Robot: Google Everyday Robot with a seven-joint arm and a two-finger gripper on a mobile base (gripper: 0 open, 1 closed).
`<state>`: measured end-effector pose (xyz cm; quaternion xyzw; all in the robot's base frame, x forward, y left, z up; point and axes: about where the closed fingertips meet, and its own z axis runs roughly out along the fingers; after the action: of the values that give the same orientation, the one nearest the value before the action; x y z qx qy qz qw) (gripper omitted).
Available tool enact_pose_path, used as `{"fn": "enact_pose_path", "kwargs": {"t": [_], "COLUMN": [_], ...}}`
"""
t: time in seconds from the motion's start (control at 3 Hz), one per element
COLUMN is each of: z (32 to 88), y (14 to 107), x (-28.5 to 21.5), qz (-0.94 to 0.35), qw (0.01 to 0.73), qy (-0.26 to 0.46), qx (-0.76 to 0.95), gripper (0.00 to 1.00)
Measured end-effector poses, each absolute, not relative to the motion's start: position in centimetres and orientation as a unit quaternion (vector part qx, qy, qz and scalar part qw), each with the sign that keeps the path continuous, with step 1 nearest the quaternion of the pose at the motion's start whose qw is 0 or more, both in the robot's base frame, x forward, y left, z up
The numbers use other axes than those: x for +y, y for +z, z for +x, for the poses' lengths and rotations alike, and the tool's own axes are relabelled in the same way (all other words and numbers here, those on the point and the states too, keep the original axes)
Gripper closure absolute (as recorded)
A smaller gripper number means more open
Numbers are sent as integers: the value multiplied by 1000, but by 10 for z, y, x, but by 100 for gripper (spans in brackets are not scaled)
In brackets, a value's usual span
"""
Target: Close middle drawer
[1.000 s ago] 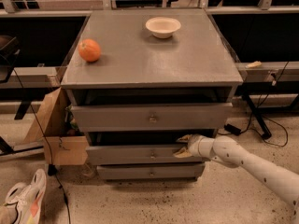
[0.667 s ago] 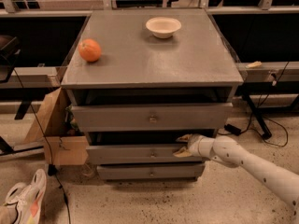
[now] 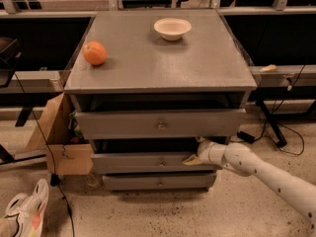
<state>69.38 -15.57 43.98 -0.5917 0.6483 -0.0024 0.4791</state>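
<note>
The middle drawer (image 3: 143, 162) of the grey cabinet stands pulled out a little, its low front panel carrying a small round knob (image 3: 160, 163). My gripper (image 3: 193, 153) sits at the right end of that front panel, right against its top edge, with the white arm (image 3: 261, 174) reaching in from the lower right. Above it, the taller top drawer (image 3: 158, 123) also stands out from the cabinet. Below, the lowest drawer front (image 3: 159, 182) sits further back.
An orange (image 3: 95, 53) and a white bowl (image 3: 172, 28) rest on the cabinet top (image 3: 163, 63). An open cardboard box (image 3: 59, 142) leans at the cabinet's left. A sneaker (image 3: 24, 214) lies on the floor at lower left. Cables and a stand leg (image 3: 269, 125) are on the right.
</note>
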Motion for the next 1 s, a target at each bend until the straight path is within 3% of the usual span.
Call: {"fn": "enact_pose_path", "kwargs": {"t": [1.0], "z": [674], "y": [452], "x": [-154], "qz": [-597], "qw": [488], "qy": [-8], "qx": [636], "gripper": [0]}}
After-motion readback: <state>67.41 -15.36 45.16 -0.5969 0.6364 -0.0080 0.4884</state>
